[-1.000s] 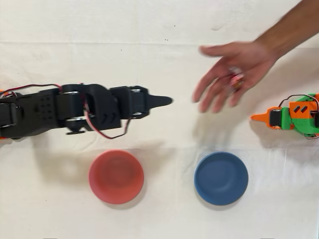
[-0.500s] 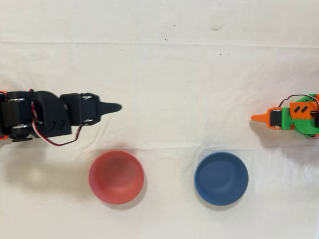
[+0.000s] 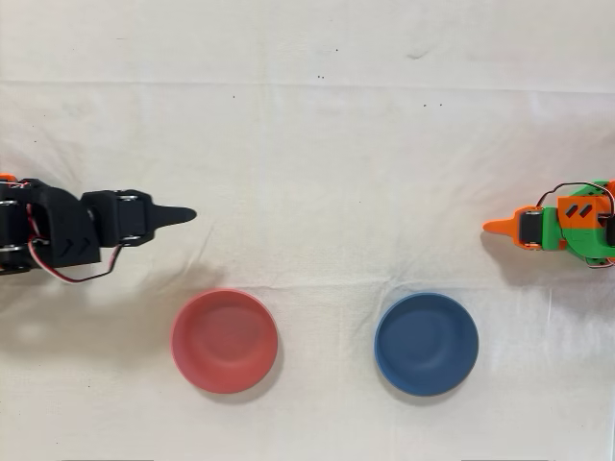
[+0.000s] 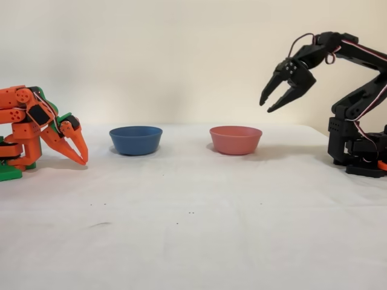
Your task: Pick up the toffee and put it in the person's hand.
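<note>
We keep our black two-finger claw [image 4: 270, 103] parted (seemingly empty), high at the desk's [image 4: 193, 211] nine o'clock, folding clear slowly.

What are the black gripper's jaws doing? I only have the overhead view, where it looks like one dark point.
Observer: In the fixed view the gripper is open, jaws apart, with nothing between them.
Operator: Is it down at the table?
Observer: No. It hangs well above the table, higher than the red bowl rim.
Operator: Which way does it point?
Observer: It slants downward, toward the left in the fixed view.
</note>
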Controlling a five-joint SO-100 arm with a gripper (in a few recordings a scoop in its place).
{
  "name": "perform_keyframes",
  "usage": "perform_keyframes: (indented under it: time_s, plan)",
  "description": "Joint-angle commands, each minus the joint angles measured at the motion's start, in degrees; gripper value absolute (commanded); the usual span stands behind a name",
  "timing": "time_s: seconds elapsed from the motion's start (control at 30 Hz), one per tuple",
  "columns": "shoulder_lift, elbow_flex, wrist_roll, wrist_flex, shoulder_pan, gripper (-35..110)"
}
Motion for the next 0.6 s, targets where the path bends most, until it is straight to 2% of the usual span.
perform_keyframes:
  time_s: [0.0, 0.57]
  plan:
    - [8.88, 6.94, 0.18, -2.29, 1.41, 9]
    - [30.67, 30.06, 0.53, -3.08, 3.43, 12]
